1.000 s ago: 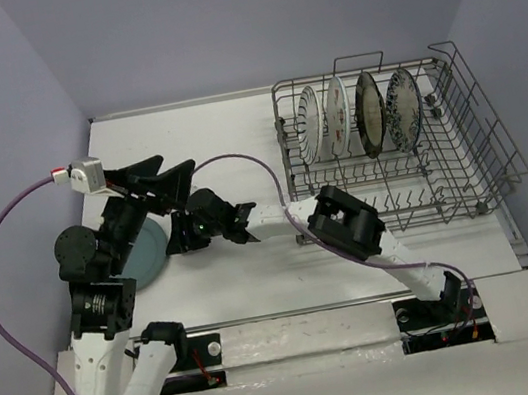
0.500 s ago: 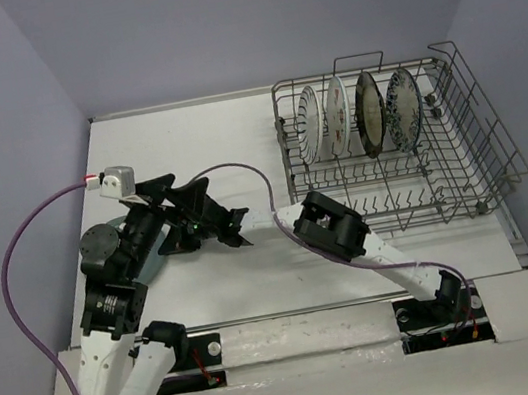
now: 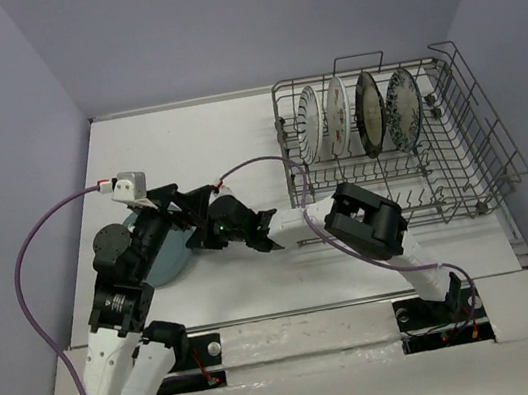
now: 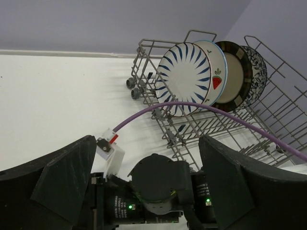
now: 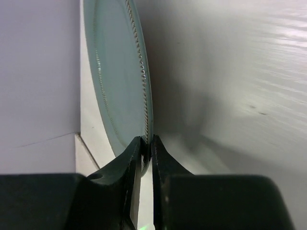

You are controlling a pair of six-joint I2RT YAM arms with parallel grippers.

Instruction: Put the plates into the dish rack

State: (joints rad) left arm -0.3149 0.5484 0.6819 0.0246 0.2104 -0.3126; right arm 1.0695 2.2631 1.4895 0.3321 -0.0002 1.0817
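Observation:
The plain teal plate [image 3: 162,263] lies at the table's left, seen edge-on in the right wrist view [image 5: 117,81]. My right gripper [image 5: 146,143] is shut on its rim, reaching in from the right [image 3: 198,237]. My left gripper [image 3: 182,205] hovers open just above that wrist, its fingers [image 4: 62,177] wide apart around the right arm's wrist motor [image 4: 158,189]. In the dish rack [image 3: 467,138] stand several plates upright: blue-striped [image 3: 308,124], red-triangle [image 3: 337,116], brown-rimmed [image 3: 369,115] and ornate black-white [image 3: 402,109].
A purple cable [image 3: 260,173] arcs from the right wrist past the rack's left wall [image 4: 144,72]. Another purple cable [image 3: 31,262] loops out left of the left arm. The right arm's elbow [image 3: 369,220] sits against the rack's front side.
The right gripper has closed on the teal plate's rim and shifted slightly right with it. The left arm has come down and now stands over the right wrist, still open.

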